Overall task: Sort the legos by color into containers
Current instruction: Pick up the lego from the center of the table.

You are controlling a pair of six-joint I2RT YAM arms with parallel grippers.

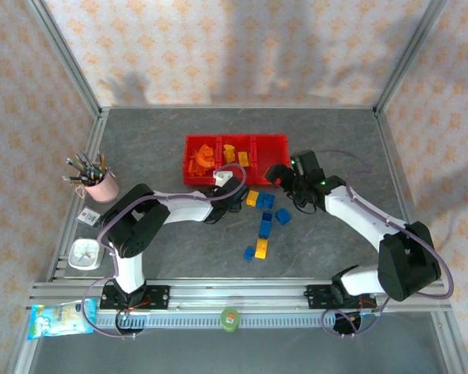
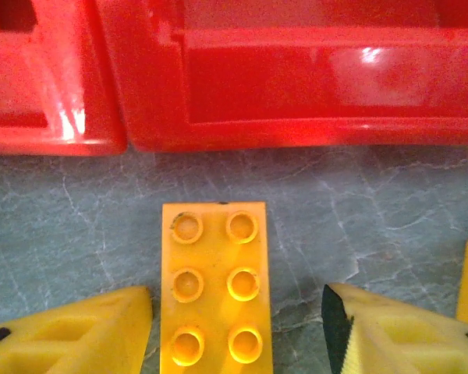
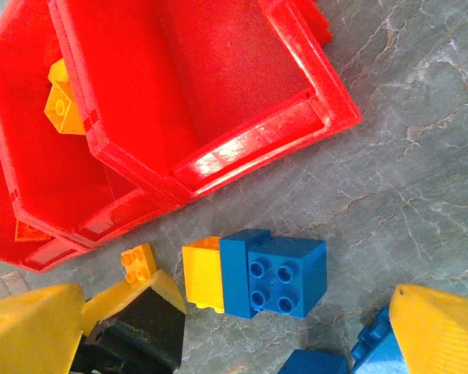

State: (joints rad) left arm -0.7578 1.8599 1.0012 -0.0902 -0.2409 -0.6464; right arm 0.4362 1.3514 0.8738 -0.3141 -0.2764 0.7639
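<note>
Left gripper [image 2: 235, 296]: jaws partly open astride a yellow brick [image 2: 216, 288] on the tabletop [image 2: 374, 210]. There is a gap on the right, and they seem not to grip it.
Right gripper [image 3: 238, 292]: jaws spread wide, holding nothing, above a blue brick [image 3: 285, 276].
Containers [image 1: 235, 138]: orange pieces [image 1: 200, 162] in the left bin, yellow pieces [image 3: 62, 101] in the middle.
Loose legos [image 1: 266, 227]: blue and yellow, just before the bins.

The yellow brick [image 2: 215, 288] is cut off at the bottom of the left wrist view
</note>
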